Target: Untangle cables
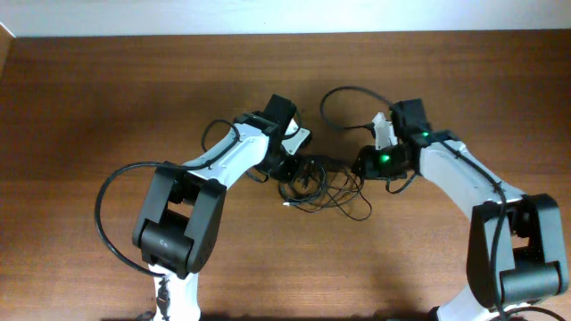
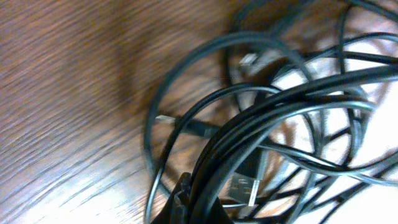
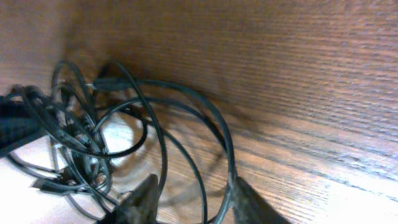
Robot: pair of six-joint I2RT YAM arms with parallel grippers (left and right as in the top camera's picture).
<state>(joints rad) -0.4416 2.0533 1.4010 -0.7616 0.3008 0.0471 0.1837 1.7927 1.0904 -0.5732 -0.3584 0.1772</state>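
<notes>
Cables (image 1: 319, 187): one loose knot in the middle of the table (image 1: 80, 98), between the two arms, loops spilling toward the front edge.
Left gripper (image 1: 293, 168): shut, right by a fat bundle of strands (not one cord, several!).
Right gripper (image 3: 194, 190): jaws apart, gripping nothing, a loop running between the fingers.
Risk: pull now and any strand caught there likely drags the whole knot tighter.
Risk two: the right closes on the wrong strand, or two, and cinches the loop.
</notes>
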